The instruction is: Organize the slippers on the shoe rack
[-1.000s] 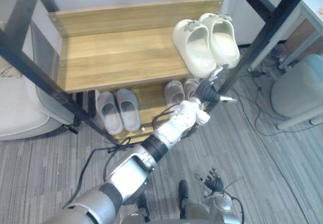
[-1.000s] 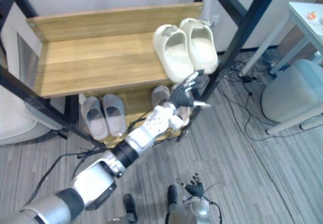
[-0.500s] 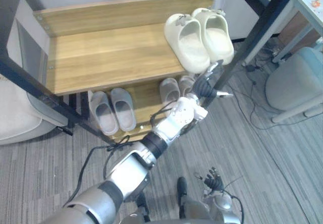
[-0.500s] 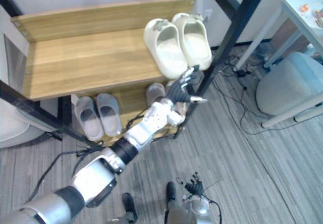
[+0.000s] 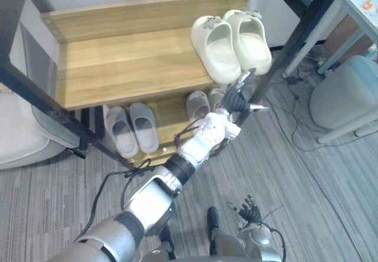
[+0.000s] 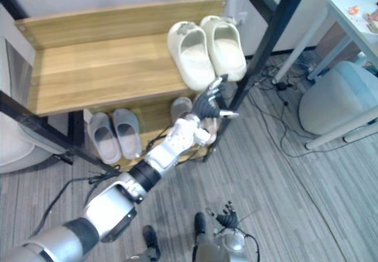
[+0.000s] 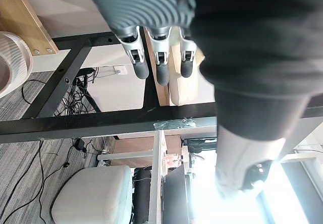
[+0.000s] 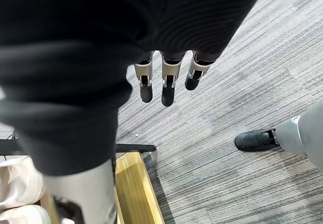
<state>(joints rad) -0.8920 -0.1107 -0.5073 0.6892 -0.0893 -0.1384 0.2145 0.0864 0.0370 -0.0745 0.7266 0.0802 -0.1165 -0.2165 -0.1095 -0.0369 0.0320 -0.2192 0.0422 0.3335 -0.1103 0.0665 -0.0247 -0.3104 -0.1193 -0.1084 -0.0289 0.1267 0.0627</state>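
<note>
Left hand [image 5: 238, 101] sits at the front right corner of the light wooden shoe rack [image 5: 130, 61], fingers loosely straight, thumb apart, holding nothing. Pair of cream foam clog slippers [image 5: 221, 52] on top shelf's right end, just above the hand; grey fabric slippers [image 5: 145, 126] on lower shelf. Right hand [image 5: 251, 210] hangs low, fingers relaxed, empty.
</note>
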